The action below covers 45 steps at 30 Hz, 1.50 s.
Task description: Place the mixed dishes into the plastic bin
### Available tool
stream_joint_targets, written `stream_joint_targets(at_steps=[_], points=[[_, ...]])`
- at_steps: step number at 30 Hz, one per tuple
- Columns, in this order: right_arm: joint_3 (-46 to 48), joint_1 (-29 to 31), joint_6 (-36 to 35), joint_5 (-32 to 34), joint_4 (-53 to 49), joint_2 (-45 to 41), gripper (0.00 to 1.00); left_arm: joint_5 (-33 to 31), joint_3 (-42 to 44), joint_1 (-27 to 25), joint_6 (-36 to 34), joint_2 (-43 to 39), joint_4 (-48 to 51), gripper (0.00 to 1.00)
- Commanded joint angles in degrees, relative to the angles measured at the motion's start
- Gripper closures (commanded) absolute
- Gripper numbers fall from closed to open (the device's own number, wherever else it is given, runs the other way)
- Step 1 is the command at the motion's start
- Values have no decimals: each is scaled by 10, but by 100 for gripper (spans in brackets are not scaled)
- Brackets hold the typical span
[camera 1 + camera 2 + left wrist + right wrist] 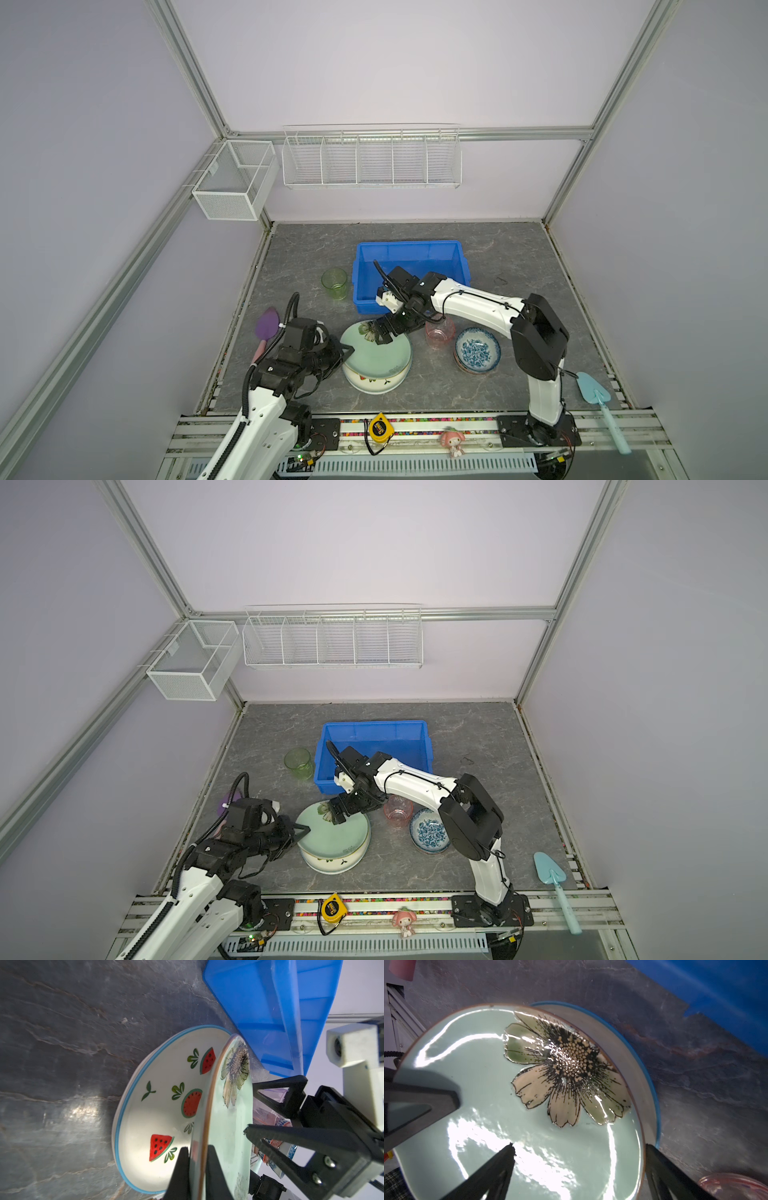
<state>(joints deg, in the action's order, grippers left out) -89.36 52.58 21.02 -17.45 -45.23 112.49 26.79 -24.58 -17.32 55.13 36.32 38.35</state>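
A pale green plate with a flower print [376, 355] [228, 1126] [508, 1084] tops a stack on a watermelon-print plate [374, 384] [166, 1095]. My left gripper [348, 351] [197, 1153] is shut on its left rim, and that edge is tilted up off the watermelon plate. My right gripper [379, 332] [579, 1153] stands open astride the far rim, one finger over the plate's face and one outside it. The blue plastic bin [409, 249] [374, 729] lies just behind. A green cup [334, 282], a pink cup [439, 332] and stacked blue-patterned bowls [477, 351] stand around.
A purple spatula [266, 328] lies left of my left arm and a light-blue spatula [594, 390] at the front right. A yellow tape measure [379, 428] and a pink toy [451, 442] sit on the front rail. White wire baskets [370, 160] hang on the back wall.
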Motion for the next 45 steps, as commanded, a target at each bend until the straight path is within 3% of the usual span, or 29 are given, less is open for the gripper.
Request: stream_joint_targets(at_steps=[1, 17, 27, 36, 45], points=[[-20, -7, -3, -29, 17, -46, 2, 23, -21, -3, -15, -9, -24, 100], [-15, -94, 3, -71, -34, -122, 2, 82, 1, 1, 7, -38, -149, 100], [24, -136, -7, -156, -25, -157, 12, 121, -63, 31, -44, -11, -126, 100], [53, -165, -2, -236, -6, -174, 16, 168, -86, 34, -29, 9, -214, 100], [73, -171, 40, -296, 53, -179, 34, 184, -95, 34, -30, 41, -263, 100]])
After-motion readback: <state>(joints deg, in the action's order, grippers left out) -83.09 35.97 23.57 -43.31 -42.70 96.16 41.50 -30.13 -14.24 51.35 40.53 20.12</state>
